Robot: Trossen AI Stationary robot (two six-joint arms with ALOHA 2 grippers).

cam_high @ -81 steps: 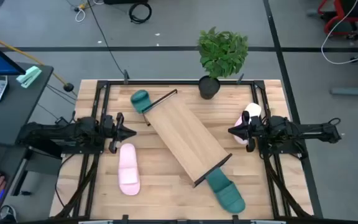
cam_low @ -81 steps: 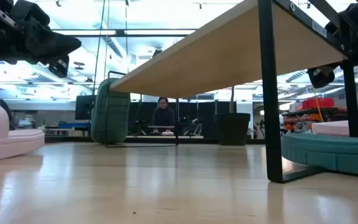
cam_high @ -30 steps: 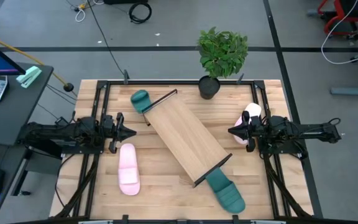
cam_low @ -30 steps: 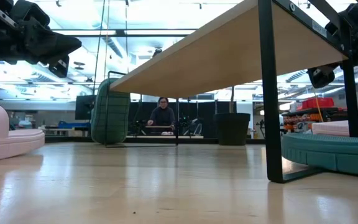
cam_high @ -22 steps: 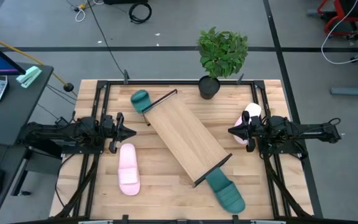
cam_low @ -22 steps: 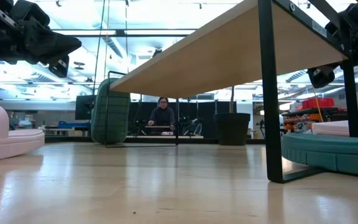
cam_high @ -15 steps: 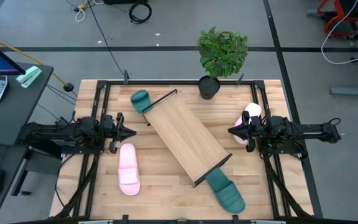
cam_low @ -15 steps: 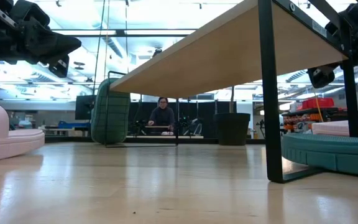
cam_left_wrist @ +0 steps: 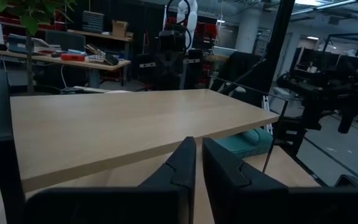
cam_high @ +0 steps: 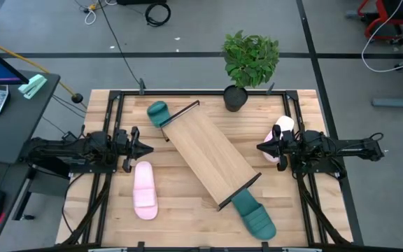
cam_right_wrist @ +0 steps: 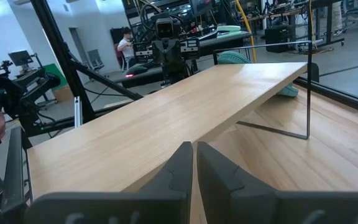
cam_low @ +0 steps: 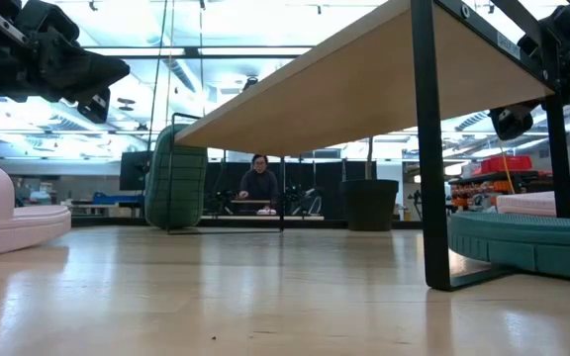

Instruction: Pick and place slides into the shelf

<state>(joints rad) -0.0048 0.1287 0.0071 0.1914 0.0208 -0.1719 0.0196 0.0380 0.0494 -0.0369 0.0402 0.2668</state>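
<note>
High view, shelf (cam_high: 209, 152) between left hand (cam_high: 147, 148), right hand (cam_high: 261, 147)

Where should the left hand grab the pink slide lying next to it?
Best guess: grip the pink slide across its wide strap, at the end farther from the left hand, coming straight down. It lies flat, sole down, clear of the shelf, so the raised strap gives the fingers two sides.

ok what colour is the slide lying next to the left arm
Pale pink. The slide shows best in the high view, lying on the table just in front of the left hand.
</note>
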